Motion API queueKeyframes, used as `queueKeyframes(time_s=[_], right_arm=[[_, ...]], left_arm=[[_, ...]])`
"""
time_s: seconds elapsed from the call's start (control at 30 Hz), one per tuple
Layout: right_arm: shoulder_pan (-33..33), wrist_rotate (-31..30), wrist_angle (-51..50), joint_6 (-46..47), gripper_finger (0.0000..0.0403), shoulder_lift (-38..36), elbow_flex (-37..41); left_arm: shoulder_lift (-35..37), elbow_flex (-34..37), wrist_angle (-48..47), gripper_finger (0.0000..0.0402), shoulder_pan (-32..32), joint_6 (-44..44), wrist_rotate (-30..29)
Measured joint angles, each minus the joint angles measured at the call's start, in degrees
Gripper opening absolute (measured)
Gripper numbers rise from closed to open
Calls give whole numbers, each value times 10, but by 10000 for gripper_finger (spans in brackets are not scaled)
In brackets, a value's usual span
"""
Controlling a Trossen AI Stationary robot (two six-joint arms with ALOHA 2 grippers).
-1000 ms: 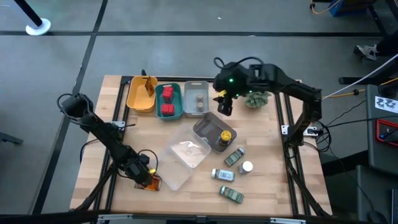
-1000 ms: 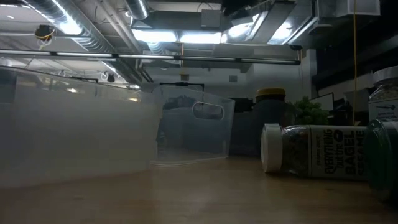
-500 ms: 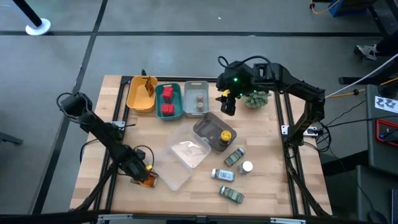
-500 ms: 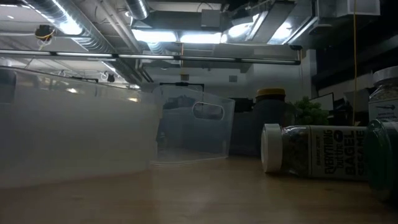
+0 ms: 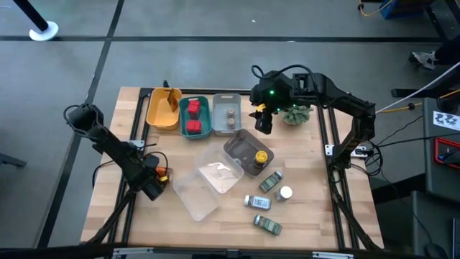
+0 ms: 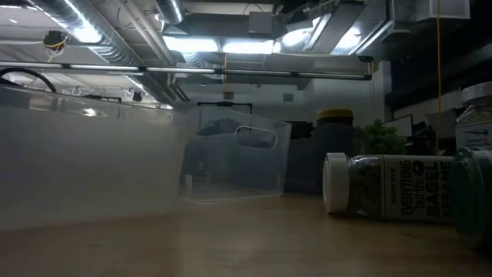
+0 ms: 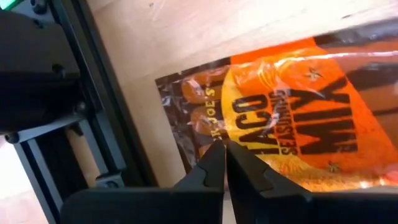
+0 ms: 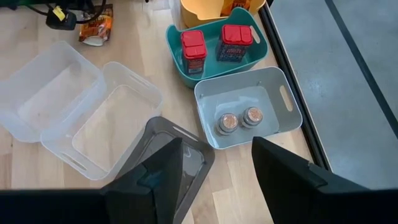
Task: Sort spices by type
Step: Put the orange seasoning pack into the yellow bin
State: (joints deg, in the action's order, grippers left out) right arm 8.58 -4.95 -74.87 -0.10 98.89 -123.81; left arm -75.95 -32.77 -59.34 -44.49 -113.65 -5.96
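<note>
Two clear trays beside left pincer, orange packet beneath.

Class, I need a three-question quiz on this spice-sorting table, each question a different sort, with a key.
1. True or false: the left end effector is shut on the orange packet.
2. The teal bin holds: A) brown jars B) red cubes C) bottles.
3. How many small jars sit in the grey bin?

Key: 1 false; 2 B, the red cubes; 3 two, the small jars.
</note>
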Motion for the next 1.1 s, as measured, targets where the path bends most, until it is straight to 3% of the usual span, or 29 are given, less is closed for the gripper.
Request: queueKeyframes(time_s=[0.13,0.37,0.53,0.8,0.93,1.1], right_arm=[[0,0,0,0,193,0,0],[0,0,0,0,193,0,0],[0,0,0,0,193,0,0],[0,0,-3,-1,193,0,0],[0,0,-3,-1,193,0,0],[0,0,-3,-2,193,1,0]], left_arm=[[8,-9,1,4,0,12,2],[23,-15,60,9,0,139,26],[23,-16,91,61,0,211,42],[23,-16,87,164,0,240,21],[17,-16,87,179,0,243,-27],[-13,-5,88,179,0,246,-35]])
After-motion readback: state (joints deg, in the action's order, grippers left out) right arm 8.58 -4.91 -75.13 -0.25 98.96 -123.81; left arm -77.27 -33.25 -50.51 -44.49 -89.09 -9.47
